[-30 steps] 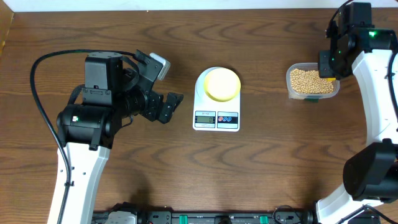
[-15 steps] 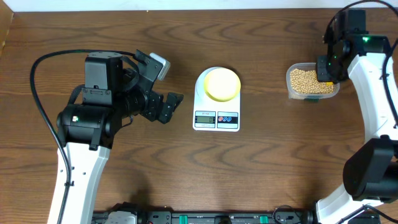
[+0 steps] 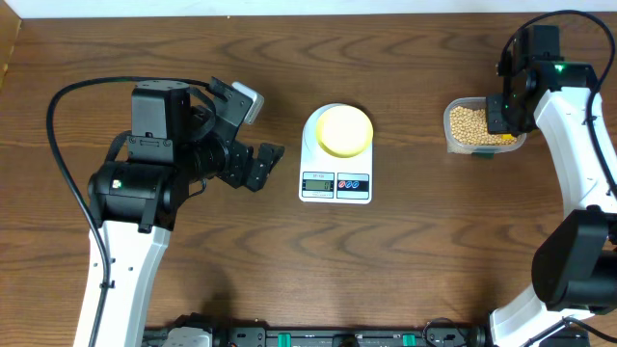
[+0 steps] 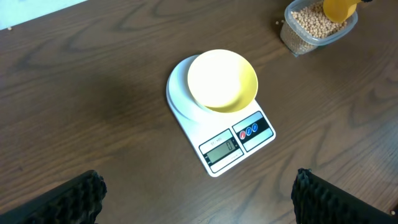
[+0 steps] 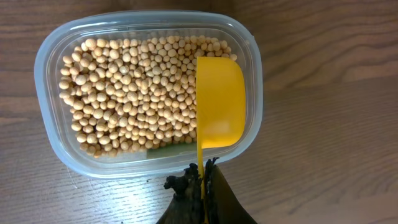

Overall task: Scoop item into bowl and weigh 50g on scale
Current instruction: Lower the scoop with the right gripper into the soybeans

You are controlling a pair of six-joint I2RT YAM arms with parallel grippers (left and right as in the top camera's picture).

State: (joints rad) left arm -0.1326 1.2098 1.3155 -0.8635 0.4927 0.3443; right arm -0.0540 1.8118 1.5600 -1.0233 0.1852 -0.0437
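Note:
The item, tan beans (image 5: 137, 99), fills a clear container (image 3: 453, 135) at the right. My right gripper (image 5: 202, 177) is shut on the thin handle of a yellow scoop (image 5: 219, 106). The scoop's cup looks empty and sits over the right side of the beans. The pale yellow bowl (image 3: 344, 130) stands empty on the white scale (image 3: 335, 185) at the table's middle. The left wrist view shows the bowl (image 4: 222, 79), the scale (image 4: 239, 146) and the scoop (image 4: 339, 7) too. My left gripper (image 3: 258, 133) hangs open left of the scale, holding nothing.
The clear container's base rests on the brown wooden table (image 3: 193, 270). A black cable (image 3: 58, 145) loops by the left arm. The right arm (image 3: 578, 154) runs along the table's right edge.
The right gripper has shifted slightly left and nearer, bringing the scoop further over the container. The left arm has not moved.

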